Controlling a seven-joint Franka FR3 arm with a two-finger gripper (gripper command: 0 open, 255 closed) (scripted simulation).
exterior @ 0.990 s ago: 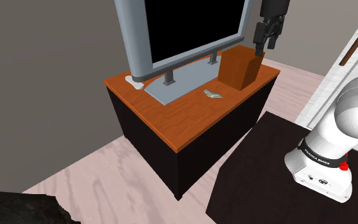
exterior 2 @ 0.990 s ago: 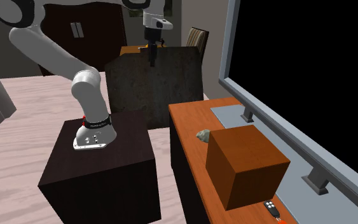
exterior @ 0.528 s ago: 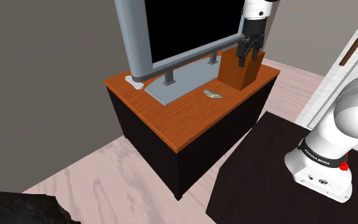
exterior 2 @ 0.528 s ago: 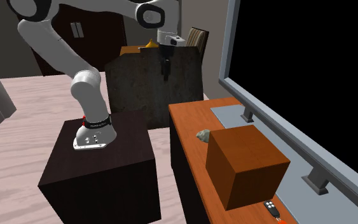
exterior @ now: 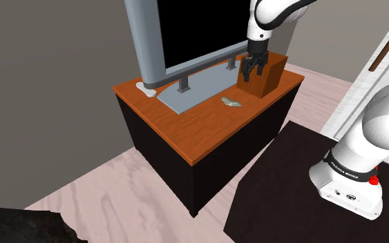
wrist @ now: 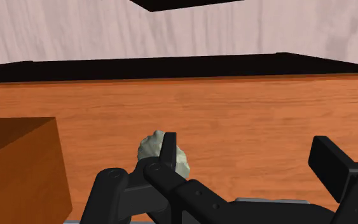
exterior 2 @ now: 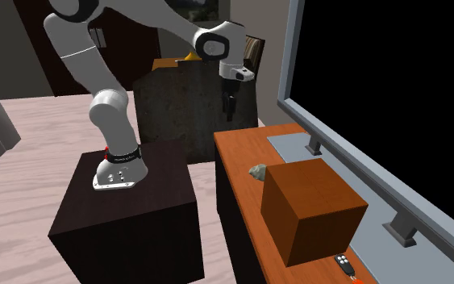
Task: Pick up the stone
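Looking along the gripper (wrist: 247, 153) in the wrist view, the two black fingers (wrist: 168, 150) stand spread apart, with nothing clasped between them. The stone (wrist: 153, 148), pale and grey-green, lies on the orange-brown tabletop (wrist: 234, 108) just beyond one fingertip, which covers part of it. Most of the gap between the fingers faces bare tabletop. The brown box (wrist: 18, 168) stands near the stone, on the side away from the gap.

In the shoulder view, the black stand (exterior: 282, 193) occupies the lower right of the frame. The stone (exterior: 231, 102) lies right of centre on the tabletop (exterior: 186, 128). The gripper (exterior: 252, 76) hangs to its upper right, apart from it and in front of the box (exterior: 270, 74). The box stands just beside the stone's upper right. A grey base plate (exterior: 189, 95) and its large black screen (exterior: 200, 27) stand behind, at upper centre.

In the second exterior view, the box (exterior 2: 314, 210) sits at the lower right, with a small black remote (exterior 2: 345, 263) by its near corner. The stone (exterior 2: 258, 171) lies a little way past the box's far corner. The gripper (exterior 2: 230, 106) hangs above and beyond it, against a dark cabinet (exterior 2: 177, 105).
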